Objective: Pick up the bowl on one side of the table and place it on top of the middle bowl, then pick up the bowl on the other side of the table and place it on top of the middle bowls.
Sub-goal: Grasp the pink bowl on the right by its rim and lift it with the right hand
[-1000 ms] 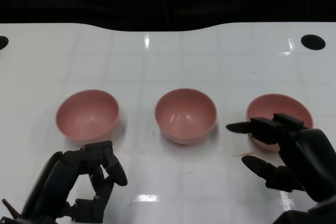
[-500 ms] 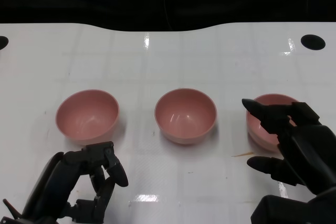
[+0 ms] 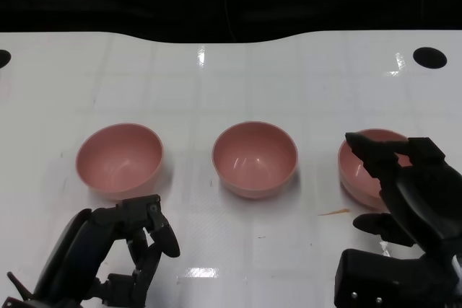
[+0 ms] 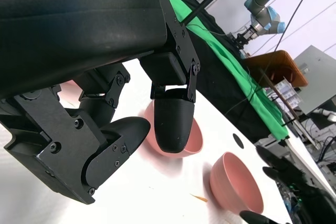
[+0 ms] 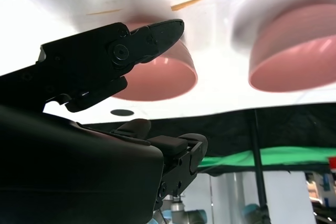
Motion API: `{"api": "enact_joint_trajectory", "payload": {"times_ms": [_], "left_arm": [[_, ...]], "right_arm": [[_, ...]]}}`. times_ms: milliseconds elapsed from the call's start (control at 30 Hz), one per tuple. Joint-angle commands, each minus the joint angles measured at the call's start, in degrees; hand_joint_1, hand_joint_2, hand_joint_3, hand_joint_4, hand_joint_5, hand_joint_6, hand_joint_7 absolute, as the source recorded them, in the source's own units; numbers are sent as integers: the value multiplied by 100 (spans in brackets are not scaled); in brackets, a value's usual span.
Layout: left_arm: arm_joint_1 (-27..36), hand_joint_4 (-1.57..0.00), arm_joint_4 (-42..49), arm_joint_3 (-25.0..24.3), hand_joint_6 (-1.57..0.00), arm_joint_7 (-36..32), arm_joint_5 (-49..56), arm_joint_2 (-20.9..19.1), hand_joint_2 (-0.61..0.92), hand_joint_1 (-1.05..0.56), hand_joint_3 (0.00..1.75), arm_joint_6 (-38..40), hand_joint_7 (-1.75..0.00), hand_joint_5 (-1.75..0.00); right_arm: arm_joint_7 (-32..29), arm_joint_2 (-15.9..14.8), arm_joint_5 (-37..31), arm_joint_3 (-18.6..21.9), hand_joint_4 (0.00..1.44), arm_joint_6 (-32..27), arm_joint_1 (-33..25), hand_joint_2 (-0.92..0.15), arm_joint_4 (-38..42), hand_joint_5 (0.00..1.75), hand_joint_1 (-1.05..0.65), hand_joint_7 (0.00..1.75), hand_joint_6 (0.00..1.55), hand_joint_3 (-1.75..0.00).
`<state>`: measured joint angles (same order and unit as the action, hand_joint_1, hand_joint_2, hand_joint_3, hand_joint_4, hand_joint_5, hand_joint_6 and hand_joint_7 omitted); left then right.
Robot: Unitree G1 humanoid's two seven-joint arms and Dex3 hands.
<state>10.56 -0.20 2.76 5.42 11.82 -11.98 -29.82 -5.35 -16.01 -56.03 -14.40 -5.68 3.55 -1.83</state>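
Observation:
Three pink bowls stand in a row on the white table (image 3: 231, 84): the left bowl (image 3: 119, 159), the middle bowl (image 3: 254, 158) and the right bowl (image 3: 359, 171). My right hand (image 3: 411, 189) reaches over the right bowl's near side, with its fingers (image 3: 368, 151) spread above the rim and the thumb (image 3: 375, 225) low in front of the bowl. In the right wrist view this bowl (image 5: 157, 80) lies between thumb and fingers, with nothing gripped. My left hand (image 3: 126, 247) hangs in front of the left bowl, with its fingers half bent and apart and nothing in them.
A thin tan sliver (image 3: 333, 213) lies on the table between the middle and right bowls. Black round holes (image 3: 429, 57) mark the table's far corners. Behind the table's back edge all is dark. The left wrist view shows a green cloth (image 4: 231, 61) there.
My right hand has moved forward over the right bowl, and its fingers now reach above the rim. The left hand has barely shifted. The bowls have not moved.

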Motion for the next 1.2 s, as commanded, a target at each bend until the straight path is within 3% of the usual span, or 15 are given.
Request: {"api": "enact_joint_trajectory", "payload": {"times_ms": [33,167,433,533,633,700,767,833,933,1033,1067,1100,1200], "left_arm": [[-39,-91,-12,-13,-85,-41,36,-48,29,-12,146,-29,-138,-161],[-49,-91,-18,-4,-85,-34,69,-59,29,-12,146,-15,-138,-162],[-36,-90,-58,-8,-86,-57,118,-31,29,-11,145,-20,-137,-163],[-23,-91,-97,-7,-86,-69,160,-33,29,-11,145,-16,-137,-162],[-13,-91,-138,-9,-86,-81,205,-38,30,-11,145,-5,-137,-162],[-10,-91,-163,-10,-86,-69,191,-32,30,-11,145,20,-137,-162],[-9,-91,-188,-10,-86,-55,173,-22,30,-11,145,58,-137,-162],[-8,-91,-191,-9,-86,-48,152,-16,30,-11,145,68,-138,-161],[-12,-91,-182,0,-86,-55,151,-3,30,-10,145,72,-137,-160],[-12,-92,-185,5,-86,-56,159,8,30,-10,145,81,-137,-159],[-12,-91,-188,7,-86,-56,162,13,30,-10,145,84,-137,-159],[-11,-91,-193,8,-86,-53,166,14,30,-10,145,93,-137,-158],[-29,-92,-149,-7,-86,-45,152,4,29,-11,145,76,-137,-158]], "right_arm": [[145,-128,-60,-88,0,-193,233,-84,242,67,-58,11,19,0],[48,-185,-120,-255,2,-281,550,-84,822,68,-55,11,23,-1],[-3,-271,-164,-596,19,-400,995,-88,1642,59,-55,7,37,-1],[44,-311,-105,-732,33,-384,1138,-89,1898,52,-54,5,45,0],[114,-321,-74,-842,58,-411,1271,-91,2083,39,-52,3,55,0],[10,-345,-29,-884,63,-330,1331,-92,2178,37,-51,3,58,0],[-169,-375,82,-882,70,-111,1403,-90,2318,93,-40,4,80,0],[-294,-402,130,-885,72,26,1449,-90,2409,116,-35,5,90,0],[-644,-425,275,-843,80,335,1517,-92,2589,131,-28,10,107,-3],[-853,-461,352,-838,82,521,1578,-92,2695,134,-26,9,111,-3],[-967,-487,376,-831,92,627,1606,-92,2722,158,-25,9,113,-6],[-1115,-505,396,-823,97,740,1631,-92,2761,166,-24,9,113,-7],[-1375,-529,410,-818,100,922,1722,-92,2853,174,-21,11,120,-11]]}}
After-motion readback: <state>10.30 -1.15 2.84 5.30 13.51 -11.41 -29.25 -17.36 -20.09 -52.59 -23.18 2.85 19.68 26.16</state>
